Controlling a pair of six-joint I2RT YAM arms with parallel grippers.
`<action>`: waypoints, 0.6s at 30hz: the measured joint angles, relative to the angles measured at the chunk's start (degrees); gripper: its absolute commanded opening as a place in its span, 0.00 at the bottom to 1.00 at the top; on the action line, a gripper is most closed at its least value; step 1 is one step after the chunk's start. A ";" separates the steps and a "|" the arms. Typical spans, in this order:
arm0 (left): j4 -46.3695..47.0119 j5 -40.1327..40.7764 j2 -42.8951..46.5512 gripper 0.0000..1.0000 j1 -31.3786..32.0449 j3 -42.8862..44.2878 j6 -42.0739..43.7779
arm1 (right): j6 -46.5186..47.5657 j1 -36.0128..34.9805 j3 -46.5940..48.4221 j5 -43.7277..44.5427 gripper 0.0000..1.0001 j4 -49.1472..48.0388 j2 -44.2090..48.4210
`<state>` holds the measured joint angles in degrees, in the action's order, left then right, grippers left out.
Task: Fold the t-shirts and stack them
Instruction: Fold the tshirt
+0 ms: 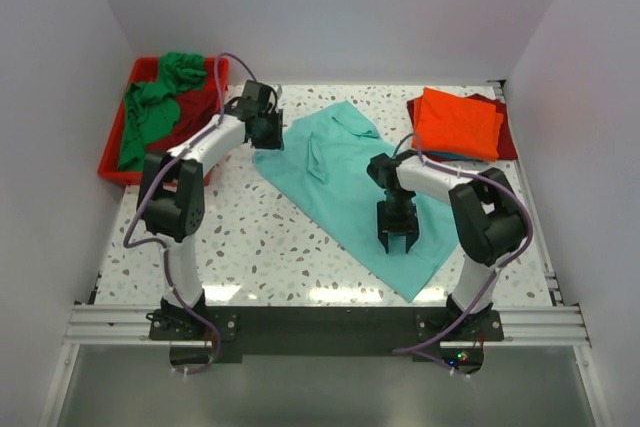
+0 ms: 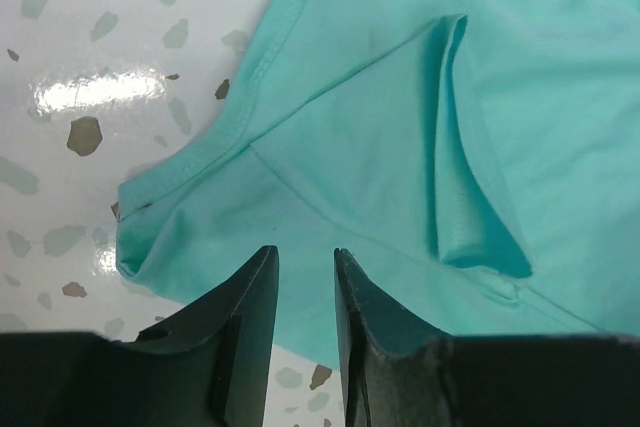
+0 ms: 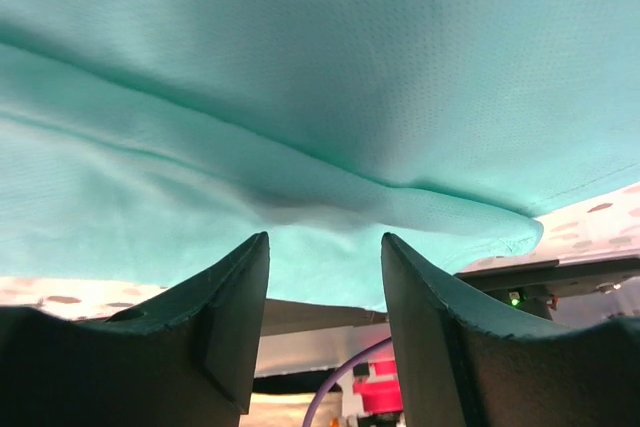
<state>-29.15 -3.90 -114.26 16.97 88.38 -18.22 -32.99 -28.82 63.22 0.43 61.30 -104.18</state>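
1. We are looking down on the speckled table [image 1: 260,247], which is filling most of the top view.
2. The light teal t-shirt [image 1: 340,182] is lying spread open near the centre, running from about 11 o'clock down to 5 o'clock.
3. The red tray [image 1: 112,162] is sitting at the table's 10 o'clock corner, holding a crumpled green t-shirt [image 1: 150,112] and a dark red t-shirt [image 1: 200,107].
4. The folded orange t-shirt [image 1: 458,122] is resting at 2 o'clock on top of another dark red t-shirt [image 1: 507,137].
5. The right gripper [image 1: 400,239] is hovering over the teal shirt's 5 o'clock end; its jaws are standing moderately wide and gripping nothing.
6. The left gripper [image 1: 268,132] is poised at the teal shirt's 10 o'clock edge, by a sleeve; we are seeing its jaws narrowly parted and pinching no cloth.
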 measured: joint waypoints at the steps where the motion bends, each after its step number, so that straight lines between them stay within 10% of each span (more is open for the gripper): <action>1: 0.00 -0.17 0.31 0.34 0.42 0.50 0.00 | 0.00 0.00 1.03 0.20 0.53 0.42 0.11; 18: 4.26 -7.87 -3.30 0.33 -0.33 -5.27 -0.72 | 0.70 -0.04 4.02 -0.28 0.53 -3.50 -3.30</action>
<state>-24.88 -11.77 -117.56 16.64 83.11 -18.94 -32.29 -28.86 67.24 0.14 57.80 -107.48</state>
